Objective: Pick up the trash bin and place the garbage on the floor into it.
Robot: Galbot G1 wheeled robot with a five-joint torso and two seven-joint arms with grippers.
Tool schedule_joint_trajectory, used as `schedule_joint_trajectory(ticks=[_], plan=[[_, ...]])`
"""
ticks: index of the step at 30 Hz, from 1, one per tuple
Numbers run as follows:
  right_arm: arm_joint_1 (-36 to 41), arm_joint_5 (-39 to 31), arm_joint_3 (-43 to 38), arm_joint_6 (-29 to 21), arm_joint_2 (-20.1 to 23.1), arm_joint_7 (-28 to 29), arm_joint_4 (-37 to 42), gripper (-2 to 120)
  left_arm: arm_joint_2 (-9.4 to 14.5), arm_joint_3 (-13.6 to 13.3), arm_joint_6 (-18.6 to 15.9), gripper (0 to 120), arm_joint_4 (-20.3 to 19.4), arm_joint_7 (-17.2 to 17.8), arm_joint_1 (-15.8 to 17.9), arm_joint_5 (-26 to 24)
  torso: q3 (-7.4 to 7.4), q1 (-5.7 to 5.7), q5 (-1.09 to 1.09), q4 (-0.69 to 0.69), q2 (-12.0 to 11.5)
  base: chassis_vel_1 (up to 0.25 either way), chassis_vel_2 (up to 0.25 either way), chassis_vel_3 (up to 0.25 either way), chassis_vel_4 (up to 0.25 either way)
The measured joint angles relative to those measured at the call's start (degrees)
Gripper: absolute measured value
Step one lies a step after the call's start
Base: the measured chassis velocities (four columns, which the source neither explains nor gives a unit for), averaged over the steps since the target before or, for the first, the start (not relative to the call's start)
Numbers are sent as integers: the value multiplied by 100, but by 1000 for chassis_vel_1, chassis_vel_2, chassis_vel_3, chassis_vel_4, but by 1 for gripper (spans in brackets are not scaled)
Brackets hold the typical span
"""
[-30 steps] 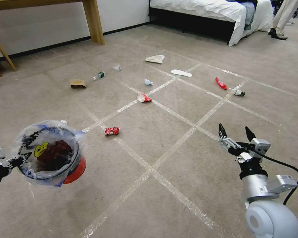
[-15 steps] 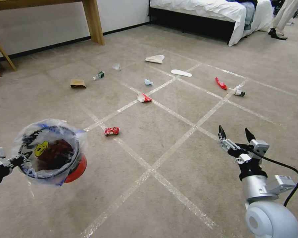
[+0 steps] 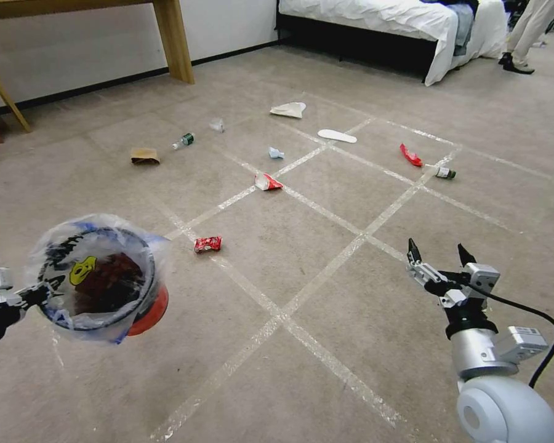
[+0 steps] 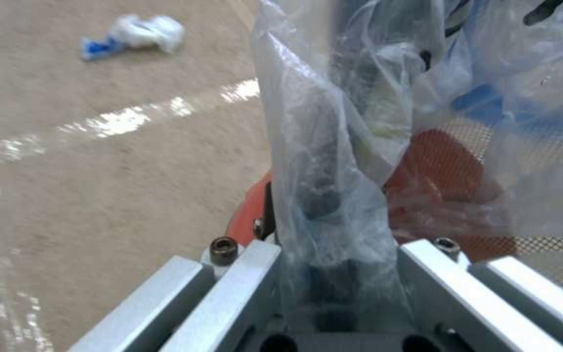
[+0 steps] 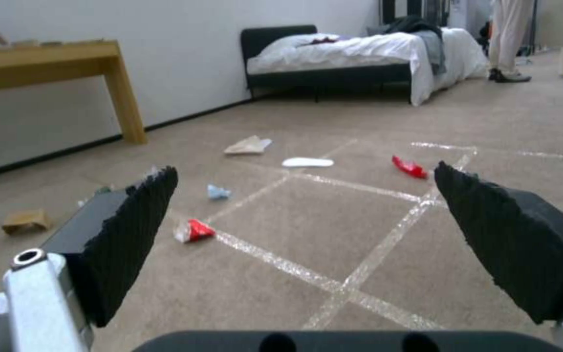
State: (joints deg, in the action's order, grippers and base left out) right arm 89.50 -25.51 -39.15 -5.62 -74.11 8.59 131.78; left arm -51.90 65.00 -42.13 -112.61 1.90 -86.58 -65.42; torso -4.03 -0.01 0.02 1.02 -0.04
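My left gripper (image 3: 34,295) has its jaws clamped on the rim of the trash bin (image 3: 101,277), bag liner pinched in between, bin held off the floor (image 3: 326,215) at my lower left. Against a second ago the bin sits a touch higher and further right, and tilts a bit more. My right gripper (image 3: 440,258) hangs at lower right, jaws wide apart, nothing between them; it has dropped slightly since then. Garbage has not moved: the nearest red wrapper (image 3: 208,244) lies on the carpet just right of the bin, well left of the right jaws. Further out are a red-white wrapper (image 3: 268,181), a blue scrap (image 3: 276,152), a tan paper bag (image 3: 144,156), a green-label bottle (image 3: 183,141) and another red wrapper (image 3: 411,155).
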Motion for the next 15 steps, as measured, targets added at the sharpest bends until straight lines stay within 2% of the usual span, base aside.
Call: schedule_joint_trajectory(ticks=[3,7,15], plan=[[11,-21,-4,7,-8,-10,18,100,-2,-39,0,1,-58,-11,-74,17,0,0,-1,3,0,0,0,0,0],[1,-84,12,76,-25,-54,30,100,-41,-53,0,1,-103,-91,-306,111,0,0,0,-5,0,0,0,0,0],[-28,-110,-96,422,-27,-310,7,100,-192,25,0,1,34,-125,-398,164,0,0,0,-2,0,0,0,0,0]])
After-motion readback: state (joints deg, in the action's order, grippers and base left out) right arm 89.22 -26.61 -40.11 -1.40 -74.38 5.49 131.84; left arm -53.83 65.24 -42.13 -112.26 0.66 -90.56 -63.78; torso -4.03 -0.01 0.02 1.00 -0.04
